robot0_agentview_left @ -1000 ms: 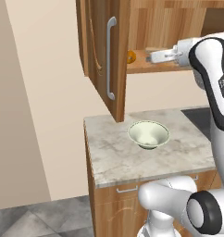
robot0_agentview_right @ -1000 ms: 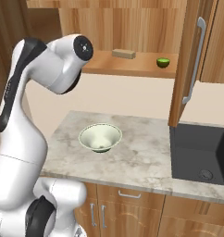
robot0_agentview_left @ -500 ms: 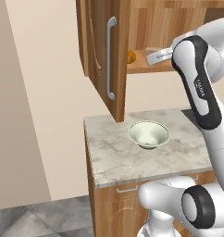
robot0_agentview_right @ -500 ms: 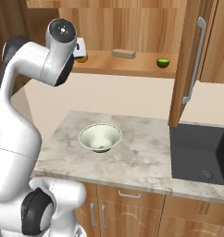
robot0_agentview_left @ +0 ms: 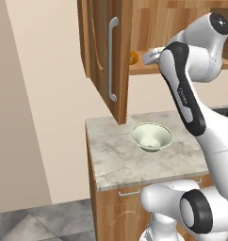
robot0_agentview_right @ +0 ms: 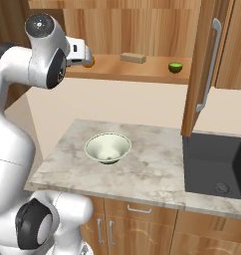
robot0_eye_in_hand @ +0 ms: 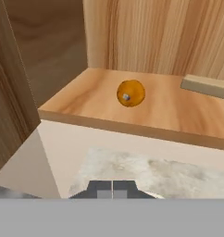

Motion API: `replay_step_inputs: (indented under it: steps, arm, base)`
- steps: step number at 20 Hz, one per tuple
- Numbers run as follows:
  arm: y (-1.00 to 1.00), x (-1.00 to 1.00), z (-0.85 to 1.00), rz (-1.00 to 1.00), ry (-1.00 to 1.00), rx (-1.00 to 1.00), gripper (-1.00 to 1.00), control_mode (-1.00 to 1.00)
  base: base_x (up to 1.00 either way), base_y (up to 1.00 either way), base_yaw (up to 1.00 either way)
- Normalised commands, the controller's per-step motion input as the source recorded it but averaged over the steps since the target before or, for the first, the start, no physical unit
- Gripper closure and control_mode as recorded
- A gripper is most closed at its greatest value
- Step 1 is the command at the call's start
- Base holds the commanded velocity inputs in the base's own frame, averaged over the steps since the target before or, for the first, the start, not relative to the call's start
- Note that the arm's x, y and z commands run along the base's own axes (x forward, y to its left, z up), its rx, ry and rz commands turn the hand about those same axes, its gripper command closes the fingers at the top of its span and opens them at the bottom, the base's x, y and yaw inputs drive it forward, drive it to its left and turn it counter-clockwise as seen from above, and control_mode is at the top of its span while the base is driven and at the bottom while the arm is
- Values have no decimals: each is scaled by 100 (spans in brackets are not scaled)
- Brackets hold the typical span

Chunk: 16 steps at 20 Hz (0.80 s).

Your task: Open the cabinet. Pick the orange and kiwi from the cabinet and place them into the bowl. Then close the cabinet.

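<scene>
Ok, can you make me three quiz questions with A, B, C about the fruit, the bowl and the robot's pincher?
1. Where is the orange?
A. in the bowl
B. on the cabinet shelf
C. in the sink

2. How many fruits lie on the shelf?
A. one
B. two
C. four

3. How is the gripper?
A. shut, holding nothing
B. wide open
C. shut on the kiwi

Answers:
1 B, the orange sits on the wooden shelf, in front of the gripper.
2 B, the orange and the green kiwi, with a tan block between them.
3 A, its fingertips meet with nothing between; the bowl below is empty.
</scene>
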Motion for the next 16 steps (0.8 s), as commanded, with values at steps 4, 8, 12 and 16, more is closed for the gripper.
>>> replay_step_inputs:
  steps: [4,8,12,16]
  arm:
    - [-14,2,0,-14,3,0,-100,-100]
    - [-6,0,0,-7,0,0,-100,-100]
    - [0,9,-9,0,0,0,-100,-100]
    - [0,31,-10,0,0,0,-100,-100]
  base:
    - [0,0,0]
    - [0,0,0]
    - [0,0,0]
    - [0,0,0]
